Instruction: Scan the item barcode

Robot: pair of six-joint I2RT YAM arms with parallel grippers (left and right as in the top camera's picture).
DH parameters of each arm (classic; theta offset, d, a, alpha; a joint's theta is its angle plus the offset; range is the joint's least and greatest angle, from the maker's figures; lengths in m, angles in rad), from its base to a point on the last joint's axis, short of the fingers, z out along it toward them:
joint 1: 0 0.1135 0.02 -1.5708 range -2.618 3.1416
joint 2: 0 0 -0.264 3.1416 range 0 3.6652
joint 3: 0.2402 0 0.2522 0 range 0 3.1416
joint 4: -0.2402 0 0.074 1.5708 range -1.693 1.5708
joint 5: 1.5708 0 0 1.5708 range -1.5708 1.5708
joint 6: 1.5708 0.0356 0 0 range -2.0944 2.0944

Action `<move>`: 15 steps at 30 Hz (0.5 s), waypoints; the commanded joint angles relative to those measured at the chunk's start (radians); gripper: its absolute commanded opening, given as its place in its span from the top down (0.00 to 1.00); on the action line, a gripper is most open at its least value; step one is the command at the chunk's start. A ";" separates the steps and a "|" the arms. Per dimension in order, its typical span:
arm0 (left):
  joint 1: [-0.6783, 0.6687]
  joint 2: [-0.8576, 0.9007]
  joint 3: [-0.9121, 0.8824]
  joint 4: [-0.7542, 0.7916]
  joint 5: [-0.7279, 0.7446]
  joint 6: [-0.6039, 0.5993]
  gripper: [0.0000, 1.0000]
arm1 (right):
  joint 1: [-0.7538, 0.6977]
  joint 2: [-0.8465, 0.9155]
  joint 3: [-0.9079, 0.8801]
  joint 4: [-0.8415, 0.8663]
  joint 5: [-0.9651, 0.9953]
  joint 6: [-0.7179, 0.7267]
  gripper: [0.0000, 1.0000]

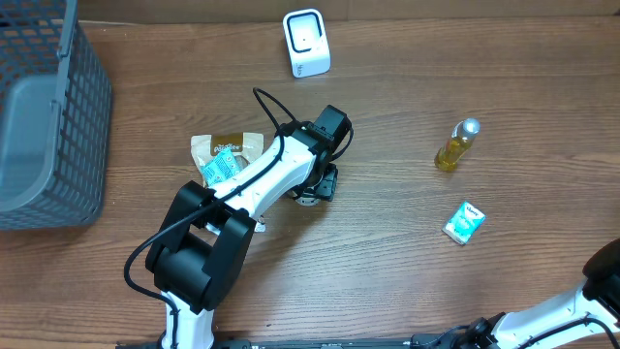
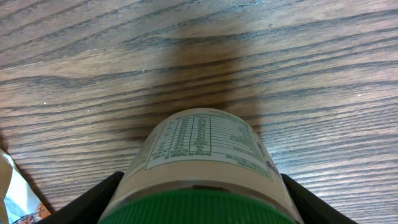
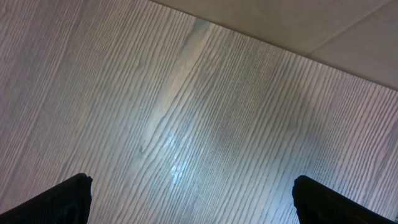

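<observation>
Jar: The jar (image 2: 205,149) with the green lid (image 2: 199,208) was near the middle of the counter (image 1: 387,271), under the tip of the left arm (image 1: 257,179). From above, the arm hid most of it.
Left jaws: One jaw was on each side of the jar, just beside it. I could not tell if they were pressing on it.
Right jaws: They were wide apart and held nothing. The right arm (image 1: 601,281) was by the front right corner of the counter.
Scanner: The white scanner (image 1: 306,44) stood by the far edge of the counter, well apart from the jar.
Barcode: The label (image 2: 205,140) showed only small print on the side that could be seen. No barcode showed there.
Slip: The jar looked round and smooth. If the arm lifted before the jaws pressed hard enough, the jar might slide out and roll away.
Tip: The jaws were up near the lid. The far end of the jar could swing down if the hold was weak.
Wrong side: If the barcode faced away from the scanner, it would not read. The jar might need a turn first.
Bump: A snack pouch (image 1: 228,155) lay just beside the left arm. A low swing could push it.
Safe things: The yellow bottle (image 1: 455,145) and the small packet (image 1: 463,223) lay toward the right edge. The basket (image 1: 58,126) sat at the left edge. All were well apart from the jar.
</observation>
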 commanded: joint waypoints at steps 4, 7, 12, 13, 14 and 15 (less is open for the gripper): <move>0.008 0.002 0.021 -0.022 -0.013 -0.007 0.42 | -0.001 -0.014 0.010 0.003 0.006 0.000 0.00; 0.030 -0.024 0.096 -0.087 -0.028 -0.006 0.47 | -0.001 -0.014 0.010 0.003 0.006 0.000 0.00; 0.070 -0.054 0.340 -0.255 -0.070 0.032 0.53 | -0.001 -0.014 0.010 0.003 0.006 0.000 0.00; 0.077 -0.056 0.399 -0.286 -0.070 0.051 0.53 | -0.001 -0.014 0.010 0.003 0.006 0.000 0.00; 0.083 -0.056 0.457 -0.321 -0.071 0.060 0.52 | -0.001 -0.014 0.010 0.003 0.006 0.000 0.00; 0.089 -0.056 0.512 -0.355 -0.070 0.062 0.52 | -0.001 -0.014 0.010 0.003 0.006 0.000 0.00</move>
